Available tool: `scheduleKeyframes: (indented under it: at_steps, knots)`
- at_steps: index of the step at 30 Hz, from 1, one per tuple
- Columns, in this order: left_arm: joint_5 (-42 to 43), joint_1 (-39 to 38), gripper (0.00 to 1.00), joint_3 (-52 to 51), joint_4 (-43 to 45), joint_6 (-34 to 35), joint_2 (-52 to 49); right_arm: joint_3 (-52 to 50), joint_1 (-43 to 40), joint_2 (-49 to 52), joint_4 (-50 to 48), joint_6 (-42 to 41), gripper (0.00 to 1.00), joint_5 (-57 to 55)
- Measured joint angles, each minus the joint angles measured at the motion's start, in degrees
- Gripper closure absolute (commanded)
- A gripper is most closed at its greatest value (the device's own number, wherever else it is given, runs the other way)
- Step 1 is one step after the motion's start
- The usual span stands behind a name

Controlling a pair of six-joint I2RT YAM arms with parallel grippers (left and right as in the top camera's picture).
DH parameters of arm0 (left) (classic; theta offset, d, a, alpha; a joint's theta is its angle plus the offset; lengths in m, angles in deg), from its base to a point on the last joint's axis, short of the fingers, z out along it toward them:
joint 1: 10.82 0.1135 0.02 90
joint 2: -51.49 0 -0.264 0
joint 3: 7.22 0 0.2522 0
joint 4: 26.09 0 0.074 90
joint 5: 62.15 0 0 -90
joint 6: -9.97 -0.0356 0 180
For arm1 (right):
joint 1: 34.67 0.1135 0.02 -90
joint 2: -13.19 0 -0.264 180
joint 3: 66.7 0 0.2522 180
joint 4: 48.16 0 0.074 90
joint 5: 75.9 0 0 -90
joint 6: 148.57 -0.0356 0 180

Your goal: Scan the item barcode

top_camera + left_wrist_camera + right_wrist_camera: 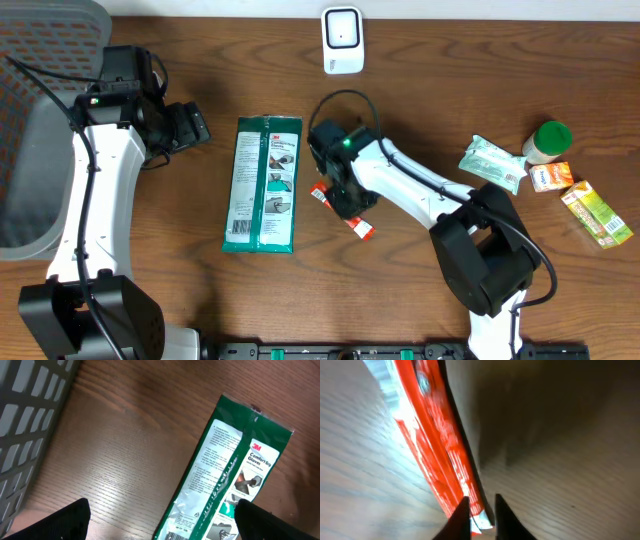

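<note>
Here the left gripper (pixel 162 525) gapes near the gloves (pixel 225 475); the right gripper (pixel 482 520) straddles the red packet (pixel 435 435), fingers barely apart, grip unclear.

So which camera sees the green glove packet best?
The overhead view: the whole green glove packet lies flat there. The left wrist view cuts off one end; the right wrist view misses it.

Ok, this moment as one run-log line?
left gripper open beside glove packet | right gripper over red packet, grip unclear | scanner untouched
</note>
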Motion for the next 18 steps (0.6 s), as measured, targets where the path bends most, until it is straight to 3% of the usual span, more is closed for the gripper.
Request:
scheduleKeyframes:
  at_steps: [1, 4, 10, 15, 18]
  knots:
    - [0.00, 0.00, 0.08, 0.00, 0.00, 0.00, 0.00, 0.66, 0.00, -0.02, 0.17, 0.00, 0.59, -0.02]
    - [0.00, 0.00, 0.08, 0.00, 0.00, 0.00, 0.00, 1.44, 0.00, -0.44, 1.09, 0.50, 0.58, 0.35]
    - [0.00, 0.00, 0.07, 0.00, 0.00, 0.00, 0.00, 1.14, 0.72, -0.55, 2.27, 0.79, 0.65, 1.33]
    - [0.00, 0.00, 0.07, 0.00, 0.00, 0.00, 0.00, 0.00, 2.89, -0.55, 2.54, 1.05, 0.84, 1.88]
    - [0.00, 0.00, 0.08, 0.00, 0.00, 0.00, 0.00, -0.02, 3.56, -0.55, 2.54, 1.44, 0.84, 2.25]
